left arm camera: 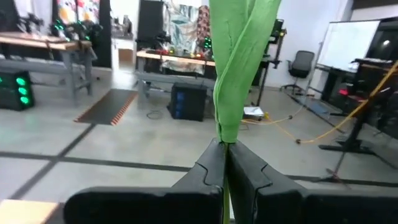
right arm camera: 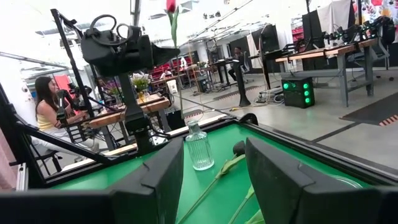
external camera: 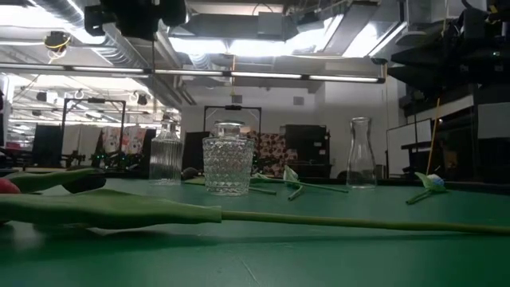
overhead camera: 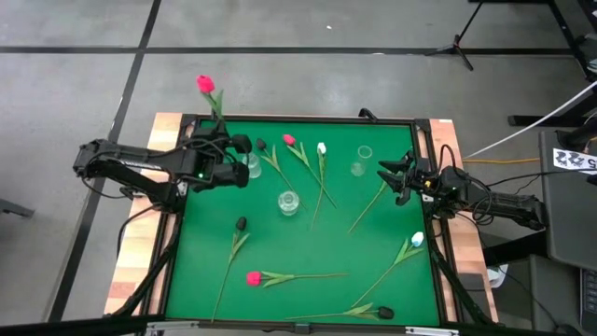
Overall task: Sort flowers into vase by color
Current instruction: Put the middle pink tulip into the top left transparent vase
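My left gripper [overhead camera: 220, 131] is raised over the table's far left and shut on a pink-red tulip [overhead camera: 205, 84], which stands upright above it. The tulip's green leaf [left arm camera: 239, 68] shows in the upper middle of the left wrist view. It also shows in the right wrist view [right arm camera: 171, 7]. My right gripper [overhead camera: 392, 177] is open and empty near the table's right edge [right arm camera: 214, 180]. Three glass vases stand on the green mat: a ribbed one [overhead camera: 252, 166], a cut-glass one [overhead camera: 287, 202] and a clear carafe [overhead camera: 362, 159]. Several tulips lie flat on the mat. My left gripper pinches the tulip's stem [left arm camera: 225, 144] between its two fingers, just below the base of the leaf. The fingers run about level and lie across the stem. The tulip stands upright, head up, lifted clear of the table.
On the mat lie a black [overhead camera: 261, 145], a pink [overhead camera: 289, 140] and a white tulip [overhead camera: 322, 147] at the far middle. More tulips lie toward the near edge [overhead camera: 253, 278]. A white one [overhead camera: 417, 240] lies at the right. In the right wrist view a person [right arm camera: 46, 106] sits beyond the table.
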### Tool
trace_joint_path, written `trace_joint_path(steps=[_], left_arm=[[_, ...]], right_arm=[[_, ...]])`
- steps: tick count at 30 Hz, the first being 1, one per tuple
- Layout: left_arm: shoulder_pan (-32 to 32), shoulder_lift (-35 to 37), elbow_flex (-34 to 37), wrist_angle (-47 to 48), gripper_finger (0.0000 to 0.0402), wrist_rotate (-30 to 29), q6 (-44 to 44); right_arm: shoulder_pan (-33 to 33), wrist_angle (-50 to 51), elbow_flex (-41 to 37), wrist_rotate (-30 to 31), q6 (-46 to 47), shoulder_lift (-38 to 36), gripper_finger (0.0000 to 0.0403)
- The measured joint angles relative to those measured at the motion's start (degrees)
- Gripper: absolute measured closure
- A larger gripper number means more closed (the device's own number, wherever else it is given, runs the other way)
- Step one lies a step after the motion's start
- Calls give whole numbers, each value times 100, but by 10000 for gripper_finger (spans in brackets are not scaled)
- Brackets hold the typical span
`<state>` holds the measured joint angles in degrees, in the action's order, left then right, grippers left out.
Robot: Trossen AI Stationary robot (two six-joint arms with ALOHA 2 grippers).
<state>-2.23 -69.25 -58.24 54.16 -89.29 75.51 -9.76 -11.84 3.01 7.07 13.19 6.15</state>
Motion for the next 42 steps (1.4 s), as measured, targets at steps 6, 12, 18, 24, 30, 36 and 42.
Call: trace_joint_path(steps=[6,12,18,24,30,36,42], left_arm=[[-491,209,-185,-901,401,752,-1148],[-603,643,-259,-3182,401,3031,-5088],[211,1193,-224,-4427,401,5301,-6820],[1157,1583,16,-5122,401,6200,-7449],[1663,1958,1358,-6725,401,6740,-7760],[1952,2555,2847,-7602,401,6484,-7108],[2133,2851,3439,-8287,401,6453,-7176]], right_arm=[[-1,-2,0,0,0,0,229],[-2,4,0,115,0,0,229],[-2,4,0,361,-5,-1,229],[-2,0,0,366,-4,0,229],[-2,-6,0,353,4,0,229],[0,-13,0,399,205,0,229],[-1,-16,0,691,346,0,229]])
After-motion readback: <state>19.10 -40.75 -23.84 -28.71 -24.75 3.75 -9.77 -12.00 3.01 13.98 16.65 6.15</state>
